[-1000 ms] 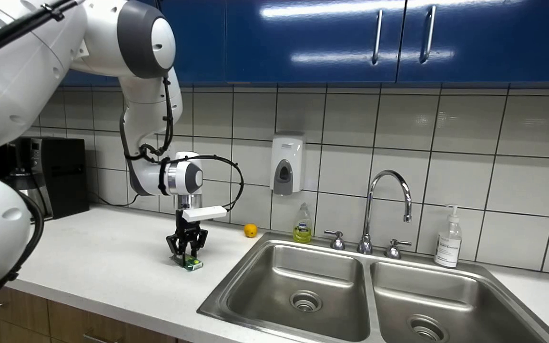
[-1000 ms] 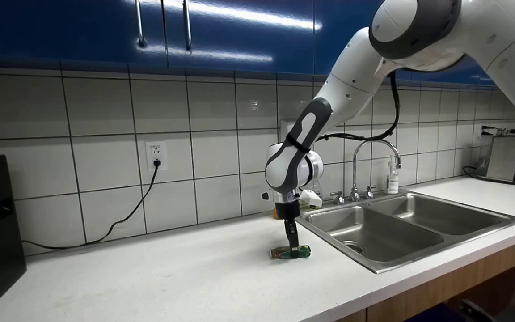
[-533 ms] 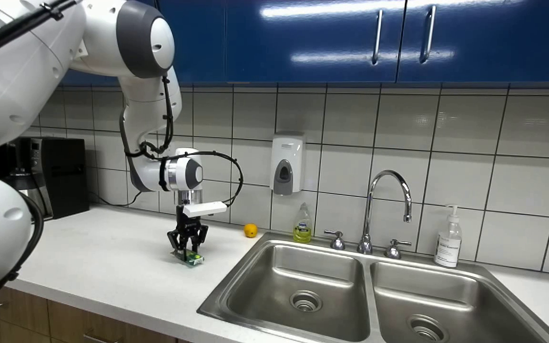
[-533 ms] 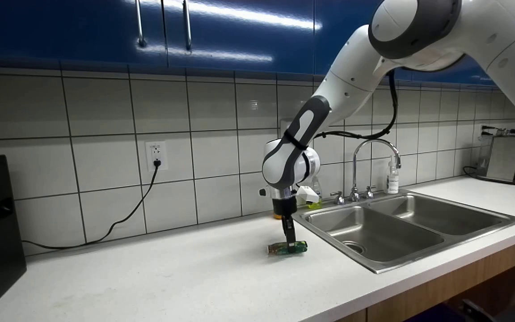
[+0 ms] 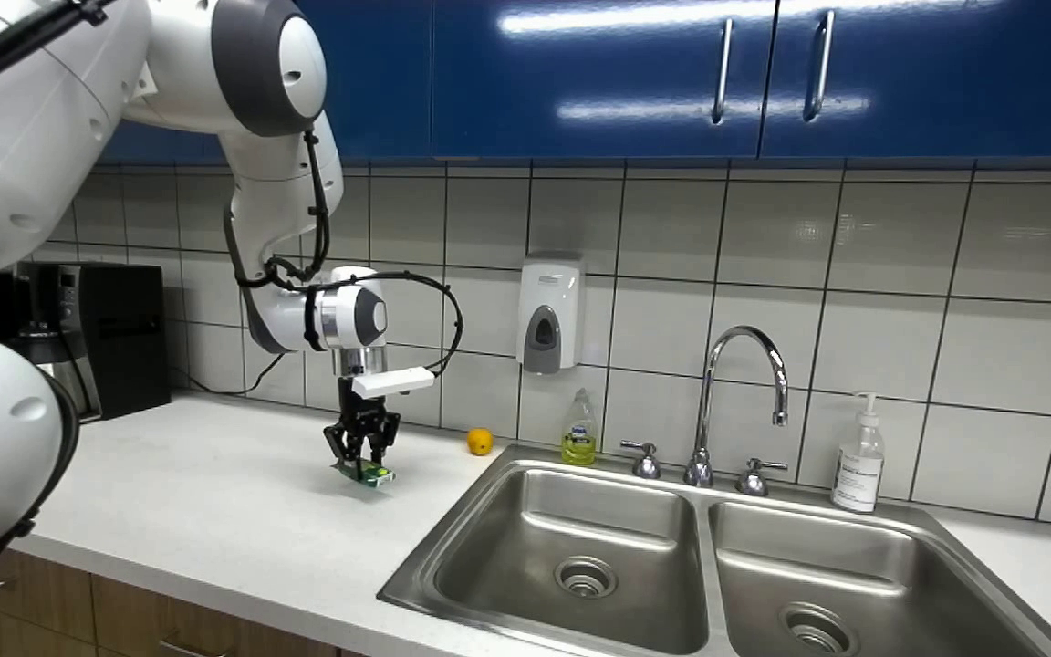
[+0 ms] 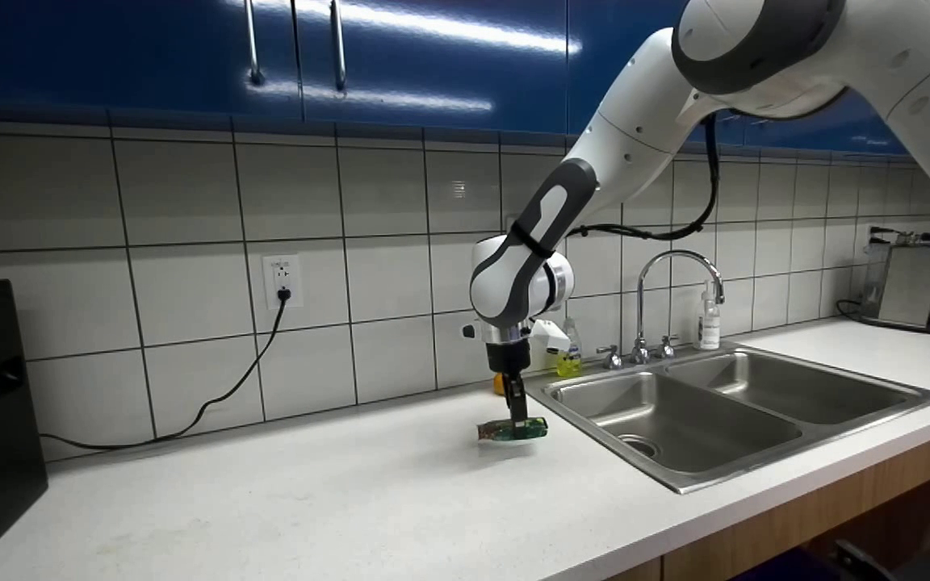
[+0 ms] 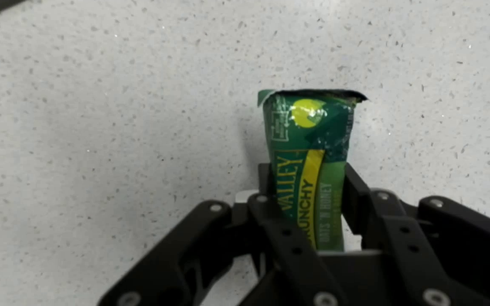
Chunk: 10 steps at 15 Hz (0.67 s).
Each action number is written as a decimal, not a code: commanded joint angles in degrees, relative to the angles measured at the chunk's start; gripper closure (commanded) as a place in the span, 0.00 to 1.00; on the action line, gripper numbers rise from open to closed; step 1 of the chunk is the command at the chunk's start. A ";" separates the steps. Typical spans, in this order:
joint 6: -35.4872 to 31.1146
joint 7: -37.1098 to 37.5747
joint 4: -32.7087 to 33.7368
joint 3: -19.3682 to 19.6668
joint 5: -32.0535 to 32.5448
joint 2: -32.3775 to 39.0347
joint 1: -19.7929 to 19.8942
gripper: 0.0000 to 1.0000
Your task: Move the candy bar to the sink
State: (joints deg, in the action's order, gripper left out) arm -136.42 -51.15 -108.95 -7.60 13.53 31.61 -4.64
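The candy bar is a green wrapped bar with one end torn open; it shows in the wrist view (image 7: pixel 313 127) and in both exterior views (image 5: pixel 381 475) (image 6: pixel 497 430). My gripper (image 5: pixel 369 464) is shut on the bar, with a finger pressed to each long side in the wrist view (image 7: pixel 309 187). It holds the bar roughly level, a little above the white counter, with a shadow below. The bar's near end is hidden by the gripper in the wrist view. The steel double-basin sink (image 5: pixel 571 525) lies to the right of the gripper in both exterior views (image 6: pixel 699 428).
A curved chrome faucet (image 5: pixel 708 392) rises behind the basins. A small yellow-orange object (image 5: pixel 480 442) and a dish soap bottle (image 5: pixel 579 429) stand near the wall. A pump bottle (image 5: pixel 858 461) stands behind the right basin. A black machine (image 5: pixel 119 338) stands at the counter's far left.
My gripper has risen with the candy bar in it, lifting the bar from the counter. In an exterior view it has also shifted slightly left.
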 commanded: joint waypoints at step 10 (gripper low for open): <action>-1.20 27.02 -7.09 -0.05 -7.52 -9.46 0.29 0.86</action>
State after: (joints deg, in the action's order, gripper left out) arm -136.71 -31.14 -111.87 -7.54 7.54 26.77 -4.58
